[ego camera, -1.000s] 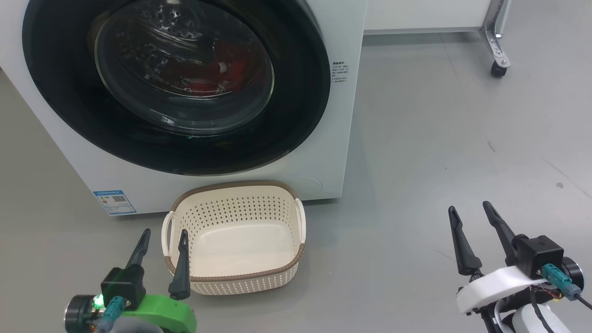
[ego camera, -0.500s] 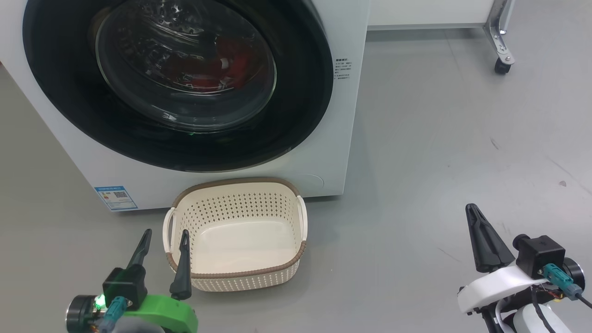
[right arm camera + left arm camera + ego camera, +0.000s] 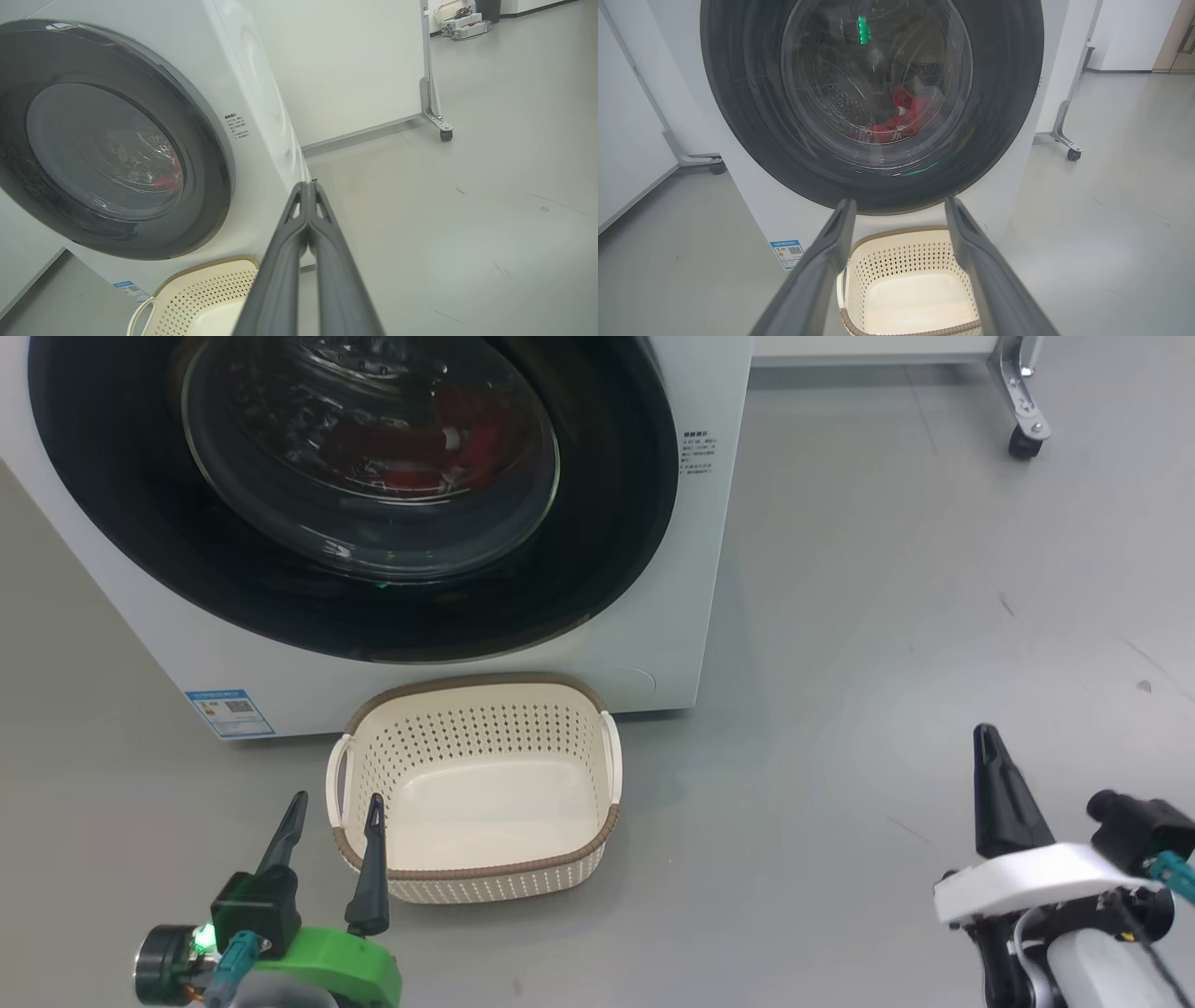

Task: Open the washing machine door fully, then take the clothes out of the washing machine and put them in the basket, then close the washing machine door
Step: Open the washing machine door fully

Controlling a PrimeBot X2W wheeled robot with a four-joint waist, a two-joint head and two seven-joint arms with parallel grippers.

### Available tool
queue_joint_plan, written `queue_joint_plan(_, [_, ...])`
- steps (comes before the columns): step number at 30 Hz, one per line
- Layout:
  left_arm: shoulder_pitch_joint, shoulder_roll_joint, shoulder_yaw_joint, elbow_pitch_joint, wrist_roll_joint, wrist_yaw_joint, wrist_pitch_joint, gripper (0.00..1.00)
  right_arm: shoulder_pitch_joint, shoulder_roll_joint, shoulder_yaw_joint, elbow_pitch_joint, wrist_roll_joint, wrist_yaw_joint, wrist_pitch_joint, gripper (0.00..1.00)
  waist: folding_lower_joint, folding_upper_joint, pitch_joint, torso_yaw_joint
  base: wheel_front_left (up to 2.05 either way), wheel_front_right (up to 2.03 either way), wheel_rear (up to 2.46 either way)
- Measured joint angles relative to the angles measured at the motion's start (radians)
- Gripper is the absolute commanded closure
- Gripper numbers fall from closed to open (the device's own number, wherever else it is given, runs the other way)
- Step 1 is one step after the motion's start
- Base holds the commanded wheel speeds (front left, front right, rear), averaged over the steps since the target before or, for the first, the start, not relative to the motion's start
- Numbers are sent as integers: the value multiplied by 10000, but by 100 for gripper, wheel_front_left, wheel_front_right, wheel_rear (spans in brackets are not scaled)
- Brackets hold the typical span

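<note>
The grey floor [image 3: 887,616] takes up most of your head view. On it stands the white washer [image 3: 695,616], front-on at the upper left. Its door [image 3: 607,523] is closed flat against the front, with a wide black rim around bulging clear glass. Beside the rim on the right, a small block of printed text [image 3: 698,453] sits on the white panel.

The basket [image 3: 495,889] stands on the floor just in front of the washer, below the door's lower edge. You can see its pale bottom through the open top.

The clothes [image 3: 439,439] lie inside the drum [image 3: 833,95]. They show red through the glass, low and a little right of centre in your left wrist view.

Your left gripper [image 3: 337,797] hovers at the lower left, just beside the basket's left handle. Its jaws are spread wide and it holds nothing. In its wrist view the two fingers frame the basket and point at the door.

Your right gripper [image 3: 983,733] hangs at the lower right over bare floor, well apart from the basket. Its fingers are pressed together along their length with nothing between them. In its wrist view they point towards the washer's right front corner.

A blue sticker [image 3: 229,712] marks the washer's lower left corner, and a caster [image 3: 1024,443] stands at the far right.
</note>
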Motion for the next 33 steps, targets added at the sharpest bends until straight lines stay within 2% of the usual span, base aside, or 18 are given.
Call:
queue_joint_plan(3, [-67,-36,-40,-54,79,0,0,0,-244,226,-349,-48,894,301,121,100,0,0,180,12,0,0,0])
queue_joint_plan(5, [-113,-50,-44,-82,79,0,0,0,-308,314,-472,-48,1197,407,211,100,0,0,241,19,0,0,0])
queue_joint_plan(11, [-452,-104,-56,-284,173,12,-2,0,-742,913,-1198,-31,3511,667,911,100,0,0,642,86,0,0,0])
queue_joint_plan(22, [-1042,-242,-178,-591,493,12,-2,0,-2345,1087,-2518,247,8176,734,3099,100,0,0,1522,288,0,0,0])
queue_joint_plan(24, [-1144,-270,-207,-642,573,12,-2,0,-2686,1072,-2661,316,8813,690,3553,100,0,0,1691,344,0,0,0])
queue_joint_plan(28, [-1344,-328,-291,-754,683,13,-2,0,-3455,1055,-2951,407,9754,305,4274,100,0,0,2022,472,0,0,0])
queue_joint_plan(33, [-1627,-403,-399,-894,740,13,-2,0,-4464,880,-3120,502,10328,-253,5093,100,0,0,2416,662,0,0,0])
